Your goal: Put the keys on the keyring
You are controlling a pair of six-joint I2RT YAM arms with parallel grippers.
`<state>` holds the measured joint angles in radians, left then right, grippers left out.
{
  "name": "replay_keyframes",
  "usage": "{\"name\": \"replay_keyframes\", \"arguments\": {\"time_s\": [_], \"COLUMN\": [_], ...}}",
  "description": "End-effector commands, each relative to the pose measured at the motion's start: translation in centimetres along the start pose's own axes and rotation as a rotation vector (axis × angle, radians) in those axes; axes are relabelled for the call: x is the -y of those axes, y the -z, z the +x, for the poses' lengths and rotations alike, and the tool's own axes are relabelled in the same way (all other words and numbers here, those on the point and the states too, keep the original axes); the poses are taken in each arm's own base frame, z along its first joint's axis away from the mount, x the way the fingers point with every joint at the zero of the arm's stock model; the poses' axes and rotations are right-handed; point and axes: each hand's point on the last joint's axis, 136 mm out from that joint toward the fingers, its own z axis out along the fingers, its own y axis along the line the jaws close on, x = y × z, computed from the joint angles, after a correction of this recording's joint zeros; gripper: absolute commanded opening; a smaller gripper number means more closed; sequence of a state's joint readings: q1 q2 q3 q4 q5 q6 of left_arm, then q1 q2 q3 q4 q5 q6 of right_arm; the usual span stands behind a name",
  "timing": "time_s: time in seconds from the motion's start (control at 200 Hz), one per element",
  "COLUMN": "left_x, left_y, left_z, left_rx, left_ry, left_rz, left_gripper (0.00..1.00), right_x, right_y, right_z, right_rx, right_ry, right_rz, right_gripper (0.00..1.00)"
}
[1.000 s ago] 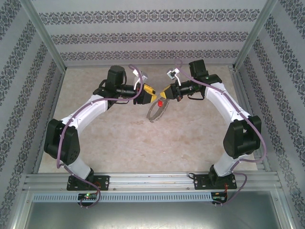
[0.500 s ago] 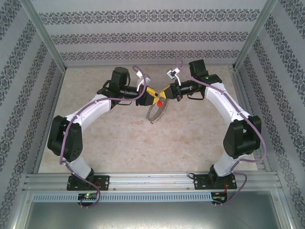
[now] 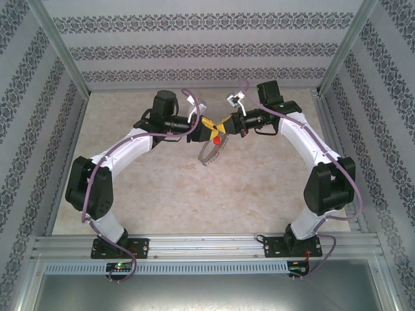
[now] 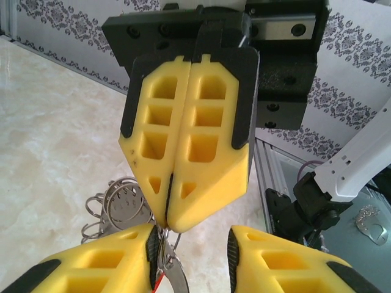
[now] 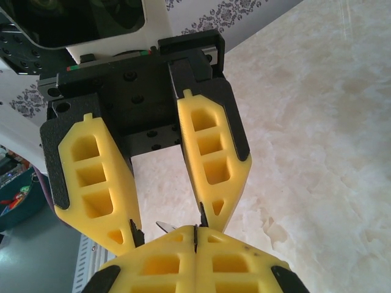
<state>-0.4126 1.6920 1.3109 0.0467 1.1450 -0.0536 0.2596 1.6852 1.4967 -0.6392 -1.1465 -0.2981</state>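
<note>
Above the middle of the table, my right gripper (image 3: 221, 128) is shut, its tips pinched on thin wire at the top of the keyring (image 3: 209, 153). The keyring is a grey loop with silvery links and hangs below the tips. The key (image 3: 215, 138), red-headed, dangles just under them. My left gripper (image 3: 208, 131) is open and straddles the right gripper's tips. In the left wrist view the shut right gripper (image 4: 168, 223) points down between my open left gripper (image 4: 192, 235); the key's silver end (image 4: 170, 268) lies against the left finger's pad, and the keyring's links (image 4: 119, 204) bunch behind.
Marbled beige tabletop (image 3: 162, 188) lies below, walled by patterned panels (image 3: 194, 52) on three sides. An aluminium rail (image 3: 207, 246) carries both arm bases at the near edge. Both arms arch inward, meeting at the table's centre back.
My left gripper has moved right until its open fingers close around the right gripper's tips. The hanging keyring has swung slightly left. The right arm has barely moved.
</note>
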Motion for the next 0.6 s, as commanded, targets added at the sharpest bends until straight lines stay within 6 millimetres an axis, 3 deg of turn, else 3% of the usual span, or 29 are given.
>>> {"name": "replay_keyframes", "arguments": {"time_s": [0.0, 0.305, 0.595], "left_x": [0.78, 0.98, 1.22], "left_y": [-0.38, -0.5, -0.37], "left_z": [-1.41, -0.92, -1.03], "left_rx": [0.036, 0.027, 0.04], "left_ry": [-0.045, -0.035, -0.047], "left_rz": [0.038, 0.061, 0.061], "left_gripper": [0.34, 0.28, 0.08], "right_x": [-1.31, -0.93, -0.64], "right_y": [-0.06, -0.05, -0.07], "right_z": [-1.44, -1.52, -1.52], "right_rx": [0.03, 0.033, 0.035], "right_ry": [0.057, 0.056, 0.048], "right_rz": [-0.05, -0.038, -0.033], "right_gripper": [0.0, 0.0, 0.0]}}
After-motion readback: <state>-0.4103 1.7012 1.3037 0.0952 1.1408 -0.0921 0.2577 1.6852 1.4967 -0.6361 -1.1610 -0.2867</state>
